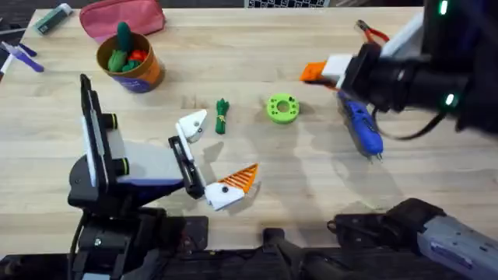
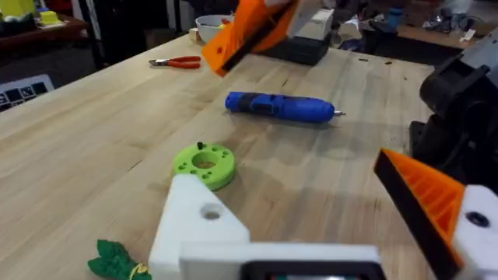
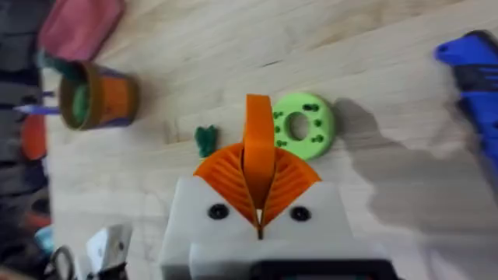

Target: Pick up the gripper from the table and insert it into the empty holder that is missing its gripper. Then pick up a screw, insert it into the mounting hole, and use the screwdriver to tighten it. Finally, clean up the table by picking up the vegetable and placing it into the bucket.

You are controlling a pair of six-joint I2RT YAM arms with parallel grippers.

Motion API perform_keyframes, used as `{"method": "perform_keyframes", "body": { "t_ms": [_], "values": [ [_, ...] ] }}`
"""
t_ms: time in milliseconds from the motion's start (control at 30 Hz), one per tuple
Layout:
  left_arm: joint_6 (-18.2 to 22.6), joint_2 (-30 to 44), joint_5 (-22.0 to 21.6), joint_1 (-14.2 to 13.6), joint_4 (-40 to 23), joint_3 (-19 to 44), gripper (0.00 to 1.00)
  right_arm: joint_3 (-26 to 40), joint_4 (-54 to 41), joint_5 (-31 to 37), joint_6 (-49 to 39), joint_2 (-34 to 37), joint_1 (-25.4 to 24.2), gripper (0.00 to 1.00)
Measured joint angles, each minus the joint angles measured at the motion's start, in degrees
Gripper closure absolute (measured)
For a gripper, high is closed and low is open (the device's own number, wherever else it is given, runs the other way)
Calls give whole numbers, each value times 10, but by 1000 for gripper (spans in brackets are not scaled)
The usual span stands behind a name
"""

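"Honestly, what worries you most right now?"

"The carry. The right gripper (image 3: 259, 185) is clamped on the orange tip (image 3: 259, 128), pinching it edge-on between its ribbed pads, up in the air over the far right of the table (image 1: 257, 225). A thin wedge held by its narrow sides can pivot in the pads — and if it twists on the way over, it meets the holder (image 1: 192, 124) crooked and jams or pops out."

"And the holder itself?"

"It's the bare white finger on the left gripper (image 1: 212, 155), whose fingers are spread wide apart with nothing between them. The other finger has its orange pad on; this one is bare, with its mounting hole visible from the left wrist view."

"Anything in the path?"

"The green disc (image 1: 282, 108) lies between the right arm and the holder, and the vegetable (image 1: 222, 117) lies just beside the holder. A low approach could knock either one — a shoved vegetable makes the later drop into the bucket (image 1: 131, 66) harder."

"The screwdriver?"

"The screwdriver (image 1: 362, 128) lies on the table under the right arm. A careless swing could roll it out of easy reach."
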Motion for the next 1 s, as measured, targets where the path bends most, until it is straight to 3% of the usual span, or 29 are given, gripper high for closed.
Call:
{"method": "perform_keyframes", "body": {
  "t_ms": [167,333,600,833,1000],
  "values": [
    [0,0,0,0,0,0,15,-121,169,-110,-28,-65,0,992],
    [0,0,0,0,0,0,15,-179,291,-236,-42,-79,0,992],
    [0,0,0,0,0,0,15,-193,364,-442,-51,-23,-32,992],
    [0,0,0,0,0,0,15,-193,366,-618,-75,67,-90,992],
    [0,0,0,0,0,0,15,-193,369,-708,-107,119,-126,992]
  ]
}}
